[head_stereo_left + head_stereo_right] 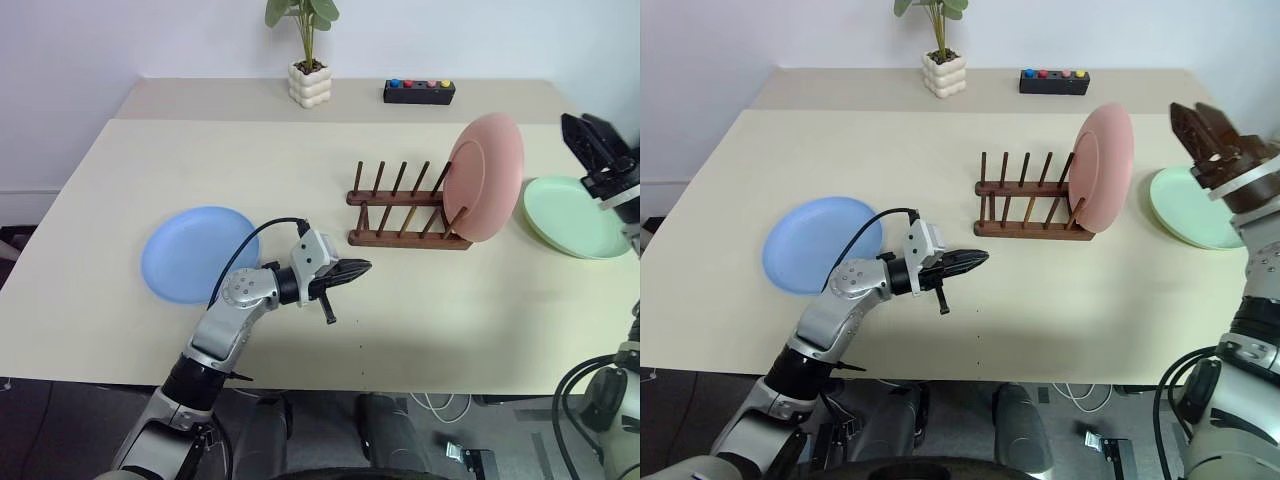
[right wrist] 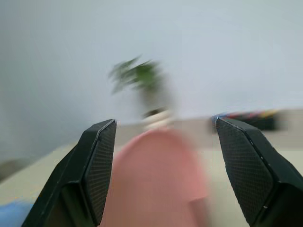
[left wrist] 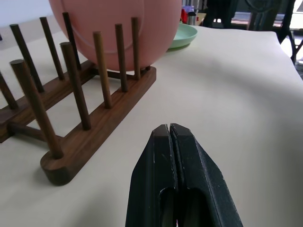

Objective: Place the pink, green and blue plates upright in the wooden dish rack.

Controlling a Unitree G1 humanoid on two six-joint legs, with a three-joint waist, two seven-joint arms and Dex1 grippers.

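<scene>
Right end effector [image 1: 1200, 125] hangs with its fingers spread and empty, just right of the rack [image 1: 408, 208] and above the green plate [image 1: 572, 216]; I judge it has let the pink plate [image 1: 485, 176] go. That plate stands upright in the rack's rightmost slot, propped by the pegs. Left end effector [image 1: 352, 269] is closed on nothing, hovering near the rack's front-left, pointed at it. Blue plate [image 1: 195, 252] lies flat on the tabletop [image 1: 440, 310], well left of the rack. The right wrist view is blurred, and the green plate is out of its frame.

Lab: bare table [image 1: 420, 320], button box [image 1: 419, 92]
</scene>
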